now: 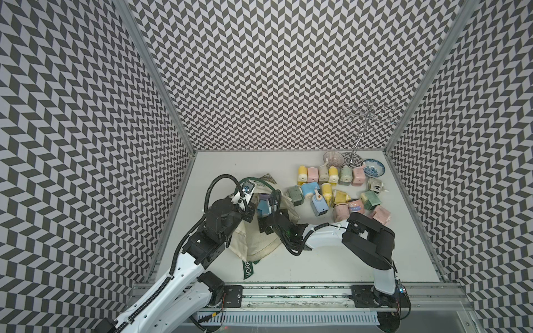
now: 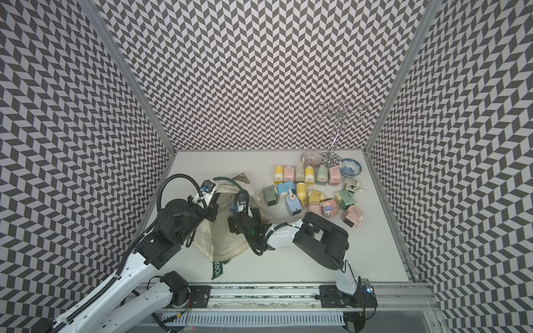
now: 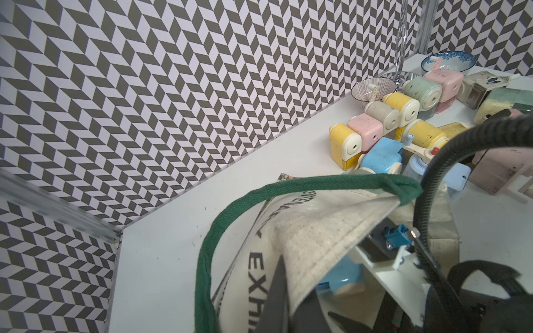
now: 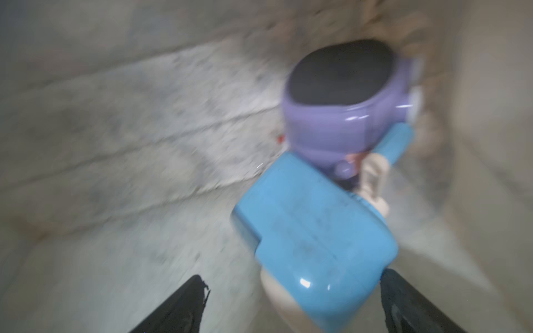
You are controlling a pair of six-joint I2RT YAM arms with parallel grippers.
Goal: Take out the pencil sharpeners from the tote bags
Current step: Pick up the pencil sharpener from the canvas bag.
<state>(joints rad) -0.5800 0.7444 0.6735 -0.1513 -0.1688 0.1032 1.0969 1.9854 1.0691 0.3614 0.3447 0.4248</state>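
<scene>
Stock on your bench, read from above with 12 o'clock at the back wall:

1. White flat table [image 1: 288, 259]; it carries every item below
2. Cream canvas tote bag [image 1: 259, 242] with dark green straps, slumped at 9 o'clock of the table, mouth turned towards 12. One lettered strap [image 1: 248, 263] trails out at the bag's 7 o'clock
3. Loose sharpeners [image 1: 340, 190]: boxy pastel plastic crank units in yellow, pink, blue, green and beige. They lie out of the bag in a heap at 1 to 2 o'clock, many of them touching
4. Chrome wire stand [image 1: 359, 135], upright at 1 o'clock, at the back edge
5. Your left gripper [image 1: 248, 214], at the bag's 10 o'clock rim; the left wrist view shows it clenched on the canvas edge, lifting the mouth
6. Your right gripper [image 4: 294, 305], reached inside the bag from 3 o'clock. Its jaws are spread wide either side of item 8, not closed on it
7. Two patterned ceramic bowls, one ribbed [image 1: 333, 158] and one blue [image 1: 373, 167], flanking the stand's foot
8. Blue sharpener [image 4: 311, 236], inside the bag, nearest your right gripper
9. Purple sharpener [image 4: 340, 115] with a dark panel, inside the bag, touching item 8 on its far side; the view is blurred
</scene>
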